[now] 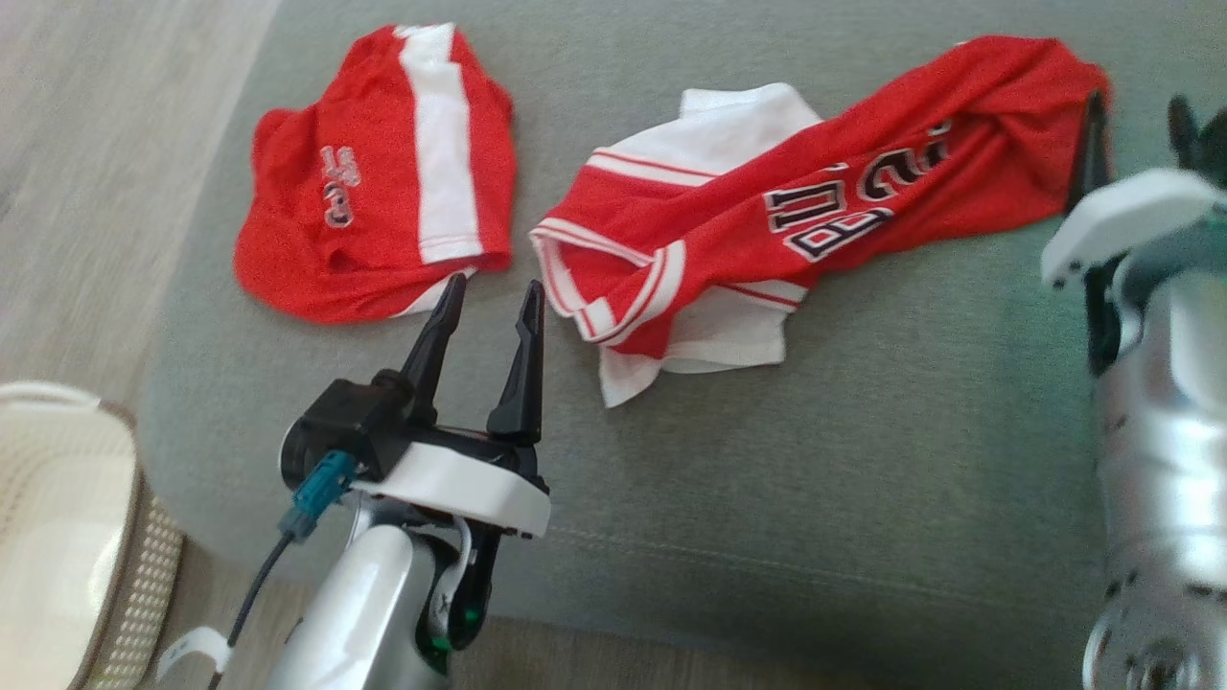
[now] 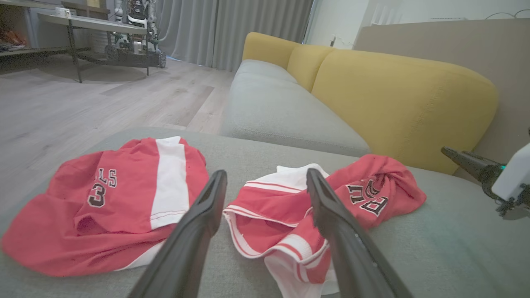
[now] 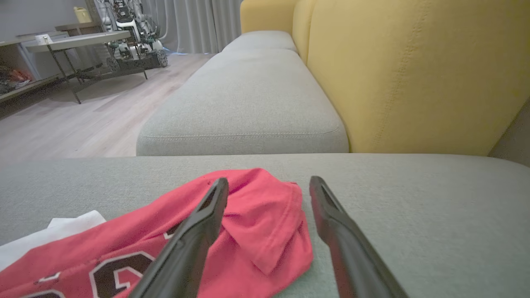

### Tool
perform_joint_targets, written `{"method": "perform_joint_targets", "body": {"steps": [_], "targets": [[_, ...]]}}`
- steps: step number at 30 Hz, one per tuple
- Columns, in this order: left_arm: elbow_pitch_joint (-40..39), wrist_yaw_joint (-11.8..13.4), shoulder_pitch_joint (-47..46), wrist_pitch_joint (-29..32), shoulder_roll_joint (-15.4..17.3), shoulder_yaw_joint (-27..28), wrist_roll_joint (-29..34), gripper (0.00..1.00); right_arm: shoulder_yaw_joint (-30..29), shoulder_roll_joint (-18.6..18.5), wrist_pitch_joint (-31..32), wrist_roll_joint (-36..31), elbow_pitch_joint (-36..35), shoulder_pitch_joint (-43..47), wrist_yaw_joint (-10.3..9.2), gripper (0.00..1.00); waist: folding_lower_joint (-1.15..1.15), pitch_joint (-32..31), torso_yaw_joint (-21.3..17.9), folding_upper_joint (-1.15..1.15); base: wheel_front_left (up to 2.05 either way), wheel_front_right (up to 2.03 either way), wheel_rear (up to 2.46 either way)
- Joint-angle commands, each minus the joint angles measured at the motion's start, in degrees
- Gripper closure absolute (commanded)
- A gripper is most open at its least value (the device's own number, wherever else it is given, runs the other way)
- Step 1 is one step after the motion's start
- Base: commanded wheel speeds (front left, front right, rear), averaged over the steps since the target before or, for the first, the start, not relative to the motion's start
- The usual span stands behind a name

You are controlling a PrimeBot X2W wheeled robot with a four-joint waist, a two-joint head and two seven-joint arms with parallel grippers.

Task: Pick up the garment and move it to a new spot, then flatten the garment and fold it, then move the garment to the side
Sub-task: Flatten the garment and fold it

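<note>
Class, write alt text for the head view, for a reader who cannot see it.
Two red-and-white garments lie crumpled on a grey-green cushion: a striped garment at left, a lettered jersey stretched toward the right. The open left gripper hovers between them; the right gripper is at the jersey's right end.

Two red garments (image 1: 374, 182) (image 1: 815, 192), two pincers (image 1: 494, 283) (image 3: 268, 182), one basket (image 1: 57, 527), one sofa (image 1: 863, 460)

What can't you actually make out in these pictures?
Jersey lettering, head view: twisted folds hide part of it.
Shorts print, left wrist view: a crease swallows the first letters.
Basket, head view: cut off by the lower left corner; blurred.
Right claw, head view: blurred, its base hidden by the white wrist housing.
</note>
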Motion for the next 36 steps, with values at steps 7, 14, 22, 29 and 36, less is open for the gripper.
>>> {"method": "perform_joint_targets", "body": {"steps": [7, 14, 22, 29, 36], "targets": [[-2.6, -0.6, 0.2, -0.5, 0.2, 4.0, 0.6, 0.00, 13.3, 1.3, -0.8, 18.9, -16.3, 14.9, -0.01, 0.00, 0.00, -3.2, -6.1, 0.00, 0.00, 0.00, 0.00], [-1.9, -1.6, 1.4, -0.5, 0.2, 4.3, 1.4, 0.00, 17.4, 1.3, -0.8, 26.8, -22.3, 25.6, -0.01, 0.00, 0.00, -3.6, -8.5, 0.00, 0.00, 0.00, 0.00], [-1.6, -2.2, 0.4, -0.5, 0.2, 3.1, 1.6, 0.00, 17.0, 1.3, -0.5, 28.7, -20.3, 22.8, -0.01, 0.00, 0.00, -1.6, -7.3, 0.00, 0.00, 0.00, 0.00], [-1.3, -2.0, -0.8, -0.5, 0.2, 1.7, 1.3, 0.00, 10.1, 1.3, 2.1, 28.0, -12.5, 13.7, -0.01, 0.00, 0.00, 1.8, -3.7, 0.00, 0.00, 0.00, 0.00], [-1.8, -1.4, -2.0, -0.5, 0.2, 0.9, 0.6, 0.00, -1.6, 0.8, 4.2, 20.8, -4.9, 4.1, -0.01, 0.00, 0.00, 5.2, 0.0, 0.00, 0.00, 0.00, 0.00]]}}
